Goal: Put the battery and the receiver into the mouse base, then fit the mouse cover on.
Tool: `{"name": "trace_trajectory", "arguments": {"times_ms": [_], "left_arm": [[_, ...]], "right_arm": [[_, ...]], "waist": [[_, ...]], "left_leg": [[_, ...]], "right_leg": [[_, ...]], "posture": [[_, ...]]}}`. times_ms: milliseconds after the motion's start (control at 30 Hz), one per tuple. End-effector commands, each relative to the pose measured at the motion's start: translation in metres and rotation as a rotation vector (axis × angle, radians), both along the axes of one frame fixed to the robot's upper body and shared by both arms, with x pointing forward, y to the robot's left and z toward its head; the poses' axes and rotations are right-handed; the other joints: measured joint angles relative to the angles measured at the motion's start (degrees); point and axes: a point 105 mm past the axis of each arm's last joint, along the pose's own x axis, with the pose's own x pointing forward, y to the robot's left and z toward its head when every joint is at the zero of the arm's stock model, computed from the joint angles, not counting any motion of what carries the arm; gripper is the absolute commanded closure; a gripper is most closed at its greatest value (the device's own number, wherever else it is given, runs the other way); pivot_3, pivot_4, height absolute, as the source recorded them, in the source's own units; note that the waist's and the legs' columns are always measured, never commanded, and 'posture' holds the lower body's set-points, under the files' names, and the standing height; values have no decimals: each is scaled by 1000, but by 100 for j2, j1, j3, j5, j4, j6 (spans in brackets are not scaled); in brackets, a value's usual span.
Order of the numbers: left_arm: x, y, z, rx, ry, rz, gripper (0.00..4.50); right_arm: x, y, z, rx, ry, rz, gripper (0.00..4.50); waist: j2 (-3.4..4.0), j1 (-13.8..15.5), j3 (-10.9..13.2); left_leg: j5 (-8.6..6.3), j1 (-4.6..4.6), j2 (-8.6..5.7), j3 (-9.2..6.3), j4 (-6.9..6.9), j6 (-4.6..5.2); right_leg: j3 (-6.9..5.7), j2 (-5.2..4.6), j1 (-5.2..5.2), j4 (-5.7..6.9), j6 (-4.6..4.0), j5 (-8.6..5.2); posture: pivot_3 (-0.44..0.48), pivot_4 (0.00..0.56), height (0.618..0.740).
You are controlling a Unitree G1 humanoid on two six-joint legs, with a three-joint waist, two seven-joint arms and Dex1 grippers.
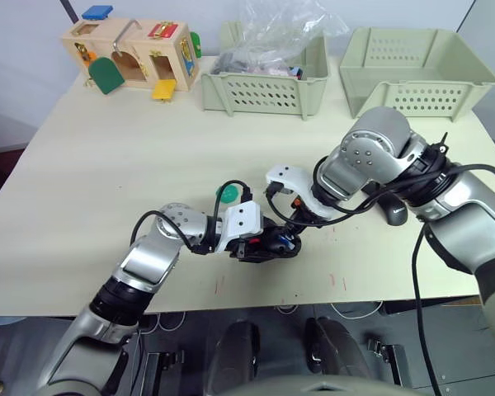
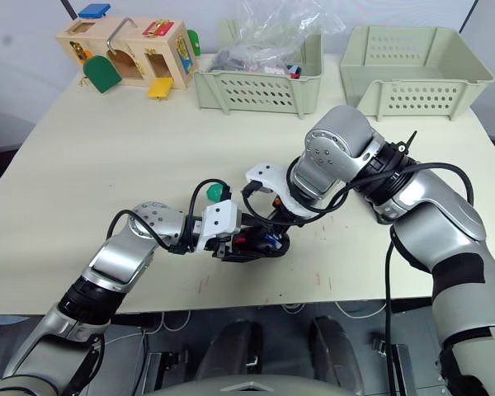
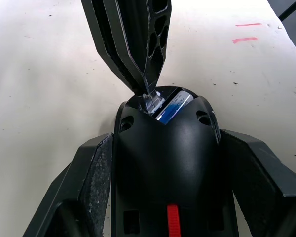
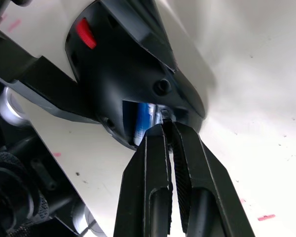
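The mouse base (image 3: 167,163) is a black shell held at the table's front middle, with my left gripper (image 1: 260,245) shut on its sides. The blue battery (image 3: 173,106) lies inside its open compartment and is also seen past the base's rim (image 4: 145,118). My right gripper (image 4: 167,129) is shut on a small silvery receiver (image 3: 152,101), its tips right at the compartment edge beside the battery. The mouse cover (image 1: 393,214), black with white lettering, lies on the table behind my right arm.
A flat green disc (image 1: 227,194) lies just behind my left gripper. Two pale green bins (image 1: 264,91) (image 1: 417,70) stand along the back, one holding a plastic bag. A wooden latch box (image 1: 132,54) is at the back left. Red marks dot the table near the front edge.
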Motion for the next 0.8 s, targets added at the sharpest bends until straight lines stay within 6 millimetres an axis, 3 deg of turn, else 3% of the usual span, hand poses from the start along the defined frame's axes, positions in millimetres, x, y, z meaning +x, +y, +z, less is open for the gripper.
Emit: {"name": "trace_trajectory", "arguments": {"times_ms": [33, 800], "left_arm": [[-3, -5, 6, -17, -20, -18, 1643], [-3, -6, 6, -20, -21, -12, 1643]], "right_arm": [[0, -2, 3, 1, -16, 3, 4500], [-5, 9, 2, -26, -29, 52, 4500]], "waist": [[0, -2, 0], [0, -5, 0]], "left_leg": [[0, 0, 0, 0, 0, 0], [0, 3, 0, -1, 0, 0]], "right_leg": [[0, 0, 0, 0, 0, 0], [0, 0, 0, 2, 0, 0]], "posture": [[0, 150, 740], [0, 150, 740]]}}
